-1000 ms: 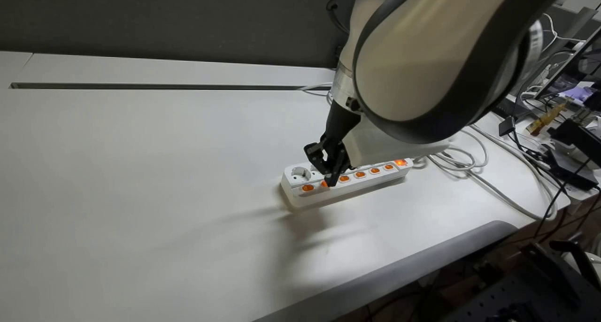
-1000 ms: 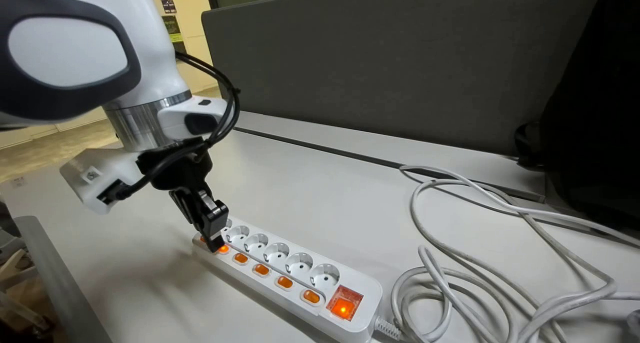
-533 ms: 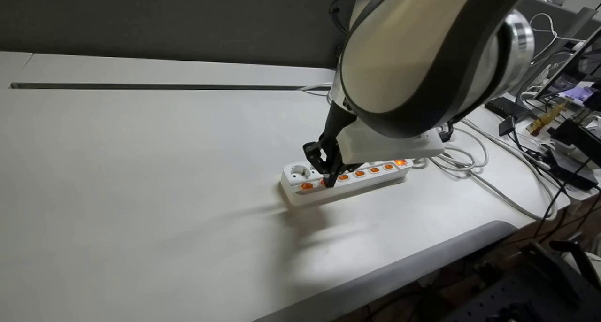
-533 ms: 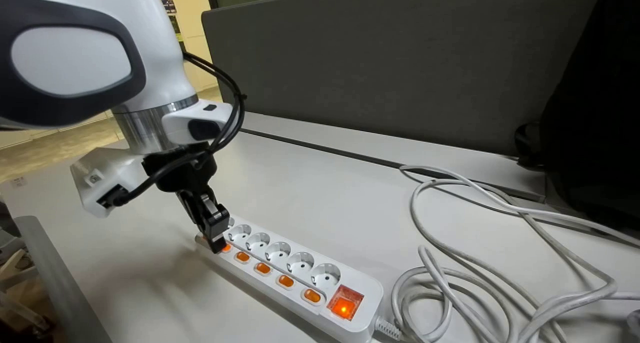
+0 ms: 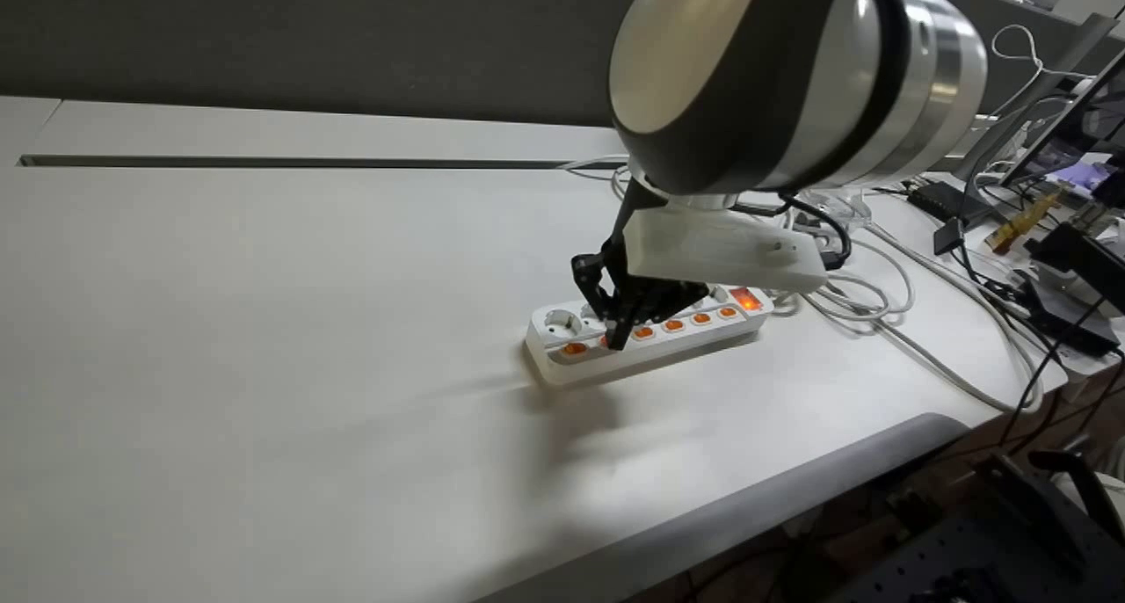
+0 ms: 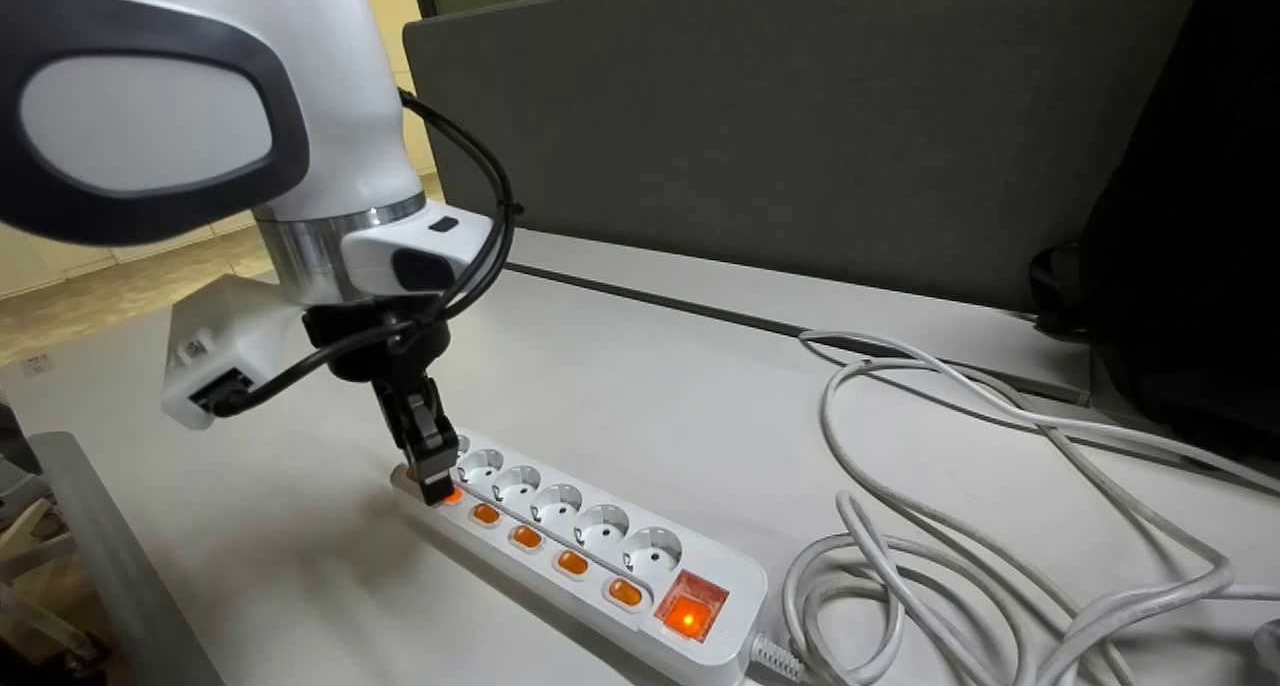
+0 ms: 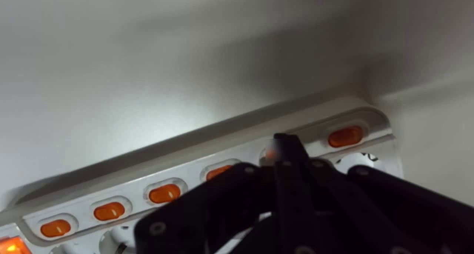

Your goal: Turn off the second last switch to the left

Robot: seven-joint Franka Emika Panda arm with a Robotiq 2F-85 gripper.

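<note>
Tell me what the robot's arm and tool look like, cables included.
The rounded, glossy white arm has a dark grey band around a pale oval panel, plus a silvery metal collar. At its end is a slim, jointed black tool, with a boxy white housing alongside. Black cabling loops round to that housing.

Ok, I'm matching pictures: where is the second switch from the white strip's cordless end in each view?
In an exterior view: the second switch, right of and below centre, partly behind the gripper.
In an exterior view: the second switch, left of and below centre, partly hidden.
In the wrist view: the second switch, blurred, right of and below centre.
Shared landmark: the large lit switch, lower left corner in the wrist view.
</note>
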